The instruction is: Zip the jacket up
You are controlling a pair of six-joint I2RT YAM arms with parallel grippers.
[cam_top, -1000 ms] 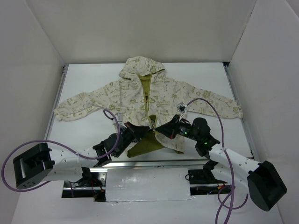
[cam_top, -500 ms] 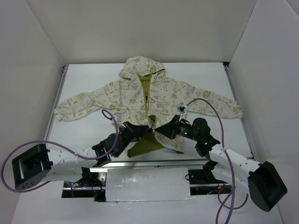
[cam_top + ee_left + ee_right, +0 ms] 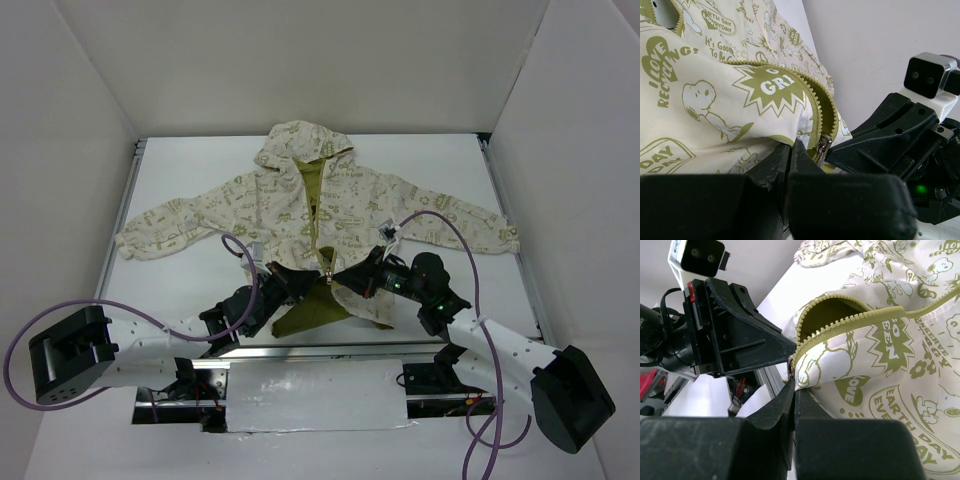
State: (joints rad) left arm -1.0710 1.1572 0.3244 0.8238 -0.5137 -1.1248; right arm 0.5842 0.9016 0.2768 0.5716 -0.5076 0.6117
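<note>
The jacket (image 3: 330, 215) lies spread on the table (image 3: 180, 170), hood at 12 o'clock, sleeves toward 9 and 3. At its 6 o'clock hem, the left gripper (image 3: 296, 280) is pressed together, apparently nipping fabric beside the zipper slider (image 3: 822, 147). The right gripper (image 3: 345, 275) pinches the slider's pull tab.
</note>
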